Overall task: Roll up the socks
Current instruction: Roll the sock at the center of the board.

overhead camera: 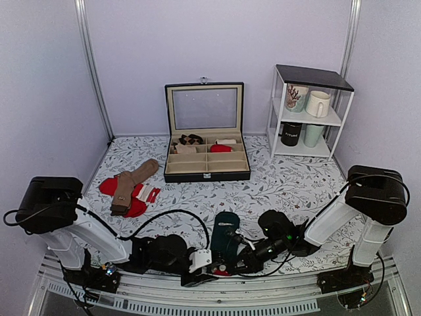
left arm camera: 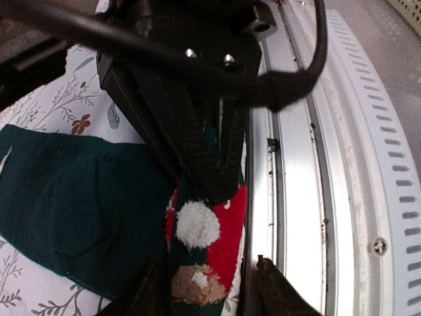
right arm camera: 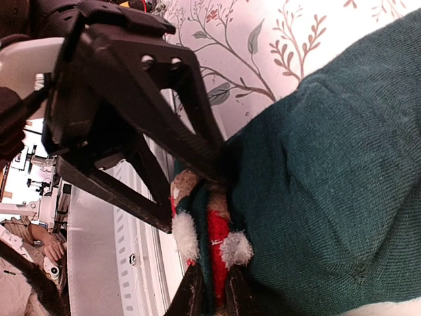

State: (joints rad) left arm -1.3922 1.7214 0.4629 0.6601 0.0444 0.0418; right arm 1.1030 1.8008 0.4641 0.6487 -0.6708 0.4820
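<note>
The socks (right arm camera: 316, 184), dark teal fine-ribbed knit with a red patch and fluffy white tufts at one end, lay bunched at the floral bench's (overhead camera: 289, 178) near edge. Left tool (left arm camera: 210, 289) was half open; right tool (right arm camera: 214, 293) clamped that end.

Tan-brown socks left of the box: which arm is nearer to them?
Left. The left arm passes close by on the near side of the tan-brown socks; the right arm lies far right, beyond the teal socks.

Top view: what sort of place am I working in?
Probably a staged test booth dressed like a home: plain pale walls, a floral tablecloth, a small shelf of mugs and a divided box.
</note>
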